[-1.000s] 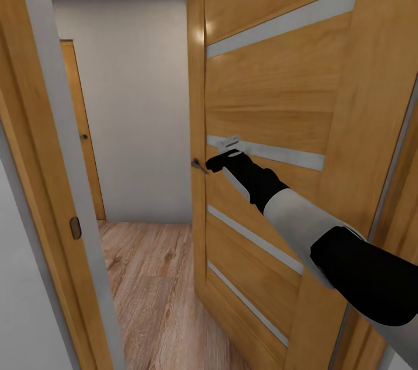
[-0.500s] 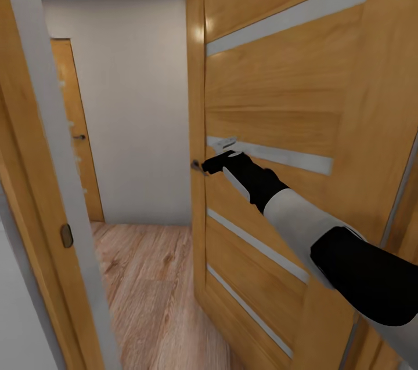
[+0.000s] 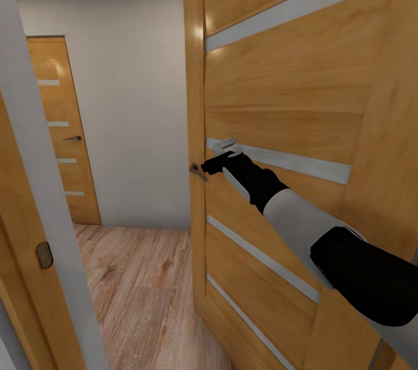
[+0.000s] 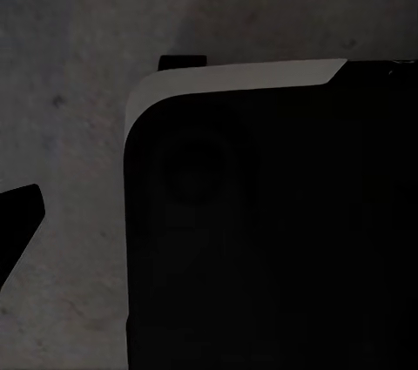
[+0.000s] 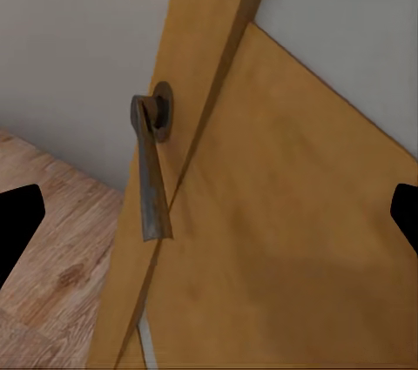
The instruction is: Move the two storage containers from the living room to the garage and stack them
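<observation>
The two storage containers are out of view. My right gripper (image 3: pixel 211 164) reaches out to the free edge of a honey-coloured wooden door (image 3: pixel 278 97), just beside its dark metal lever handle (image 3: pixel 197 171). In the right wrist view the handle (image 5: pixel 150 170) hangs between the widely spread black fingertips (image 5: pixel 17 226), untouched, so the right gripper (image 5: pixel 209 231) is open and empty. The left gripper (image 4: pixel 209 231) hangs low beside a black and white part of my own body (image 4: pixel 261 213), over a dark grey surface, with one fingertip (image 4: pixel 17 222) far out at the picture's edge.
The door stands partly open into a hallway with light wood plank flooring (image 3: pixel 145 289) and a white wall (image 3: pixel 133 115). The door frame (image 3: pixel 35 213) is close on the left. A second wooden door (image 3: pixel 58 126), shut, stands at the hallway's far left.
The view has shifted, so the door frame slid leftward and more of the hallway and its far door shows. The right gripper stays by the handle at the door's edge.
</observation>
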Motion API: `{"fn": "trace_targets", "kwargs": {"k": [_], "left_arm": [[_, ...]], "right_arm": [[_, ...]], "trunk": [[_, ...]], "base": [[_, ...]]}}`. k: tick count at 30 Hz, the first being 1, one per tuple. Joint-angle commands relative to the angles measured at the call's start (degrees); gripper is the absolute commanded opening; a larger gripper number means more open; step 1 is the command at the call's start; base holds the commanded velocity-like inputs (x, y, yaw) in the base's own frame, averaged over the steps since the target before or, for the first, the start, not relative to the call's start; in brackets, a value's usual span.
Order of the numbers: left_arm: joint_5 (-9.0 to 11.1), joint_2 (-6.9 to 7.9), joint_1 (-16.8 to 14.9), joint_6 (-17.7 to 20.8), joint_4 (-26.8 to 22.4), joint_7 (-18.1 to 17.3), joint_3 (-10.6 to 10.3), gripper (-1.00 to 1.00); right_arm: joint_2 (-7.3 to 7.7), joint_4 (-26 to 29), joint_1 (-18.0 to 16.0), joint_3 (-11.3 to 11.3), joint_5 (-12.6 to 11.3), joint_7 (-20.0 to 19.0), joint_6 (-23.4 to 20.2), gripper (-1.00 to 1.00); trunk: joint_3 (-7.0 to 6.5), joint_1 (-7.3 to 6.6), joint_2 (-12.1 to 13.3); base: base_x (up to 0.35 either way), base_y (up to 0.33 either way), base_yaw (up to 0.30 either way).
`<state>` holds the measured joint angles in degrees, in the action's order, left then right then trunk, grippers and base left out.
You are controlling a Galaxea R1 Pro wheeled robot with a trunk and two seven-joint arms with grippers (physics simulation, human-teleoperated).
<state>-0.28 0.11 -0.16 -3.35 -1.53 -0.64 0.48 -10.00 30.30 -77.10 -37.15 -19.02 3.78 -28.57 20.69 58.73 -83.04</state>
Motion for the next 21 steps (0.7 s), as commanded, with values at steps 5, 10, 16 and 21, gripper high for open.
{"fn": "trace_targets", "kwargs": {"k": [5, 10, 16, 21], "left_arm": [[-0.02, -0.02, -0.02, -0.16, -0.04, -0.07, 0.05, 1.00], [0.00, -0.02, -0.02, -0.16, -0.03, -0.07, 0.05, 1.00], [-0.01, -0.02, -0.02, -0.16, -0.01, -0.07, 0.11, 1.00], [-0.02, -0.02, -0.02, -0.16, 0.02, -0.07, 0.12, 1.00]], "right_arm": [[0.00, -0.30, -0.06, -0.34, -0.42, 4.21, -1.87, 1.00], [0.00, -1.01, -0.06, -0.45, -0.42, 9.86, -2.50, 1.00], [0.00, -4.78, -0.14, -0.61, -0.04, 14.32, -2.72, 1.00], [0.00, -7.89, -0.39, -0.68, 0.19, 14.78, -2.43, 1.00]], "trunk": [[0.07, 0.00, -0.04], [0.07, 0.00, -0.04], [0.07, 0.00, -0.04], [0.07, 0.00, -0.04]], "base": [[0.003, 0.000, 0.000], [0.000, 0.000, 0.000], [0.000, 0.000, 0.000], [0.000, 0.000, 0.000]]}}
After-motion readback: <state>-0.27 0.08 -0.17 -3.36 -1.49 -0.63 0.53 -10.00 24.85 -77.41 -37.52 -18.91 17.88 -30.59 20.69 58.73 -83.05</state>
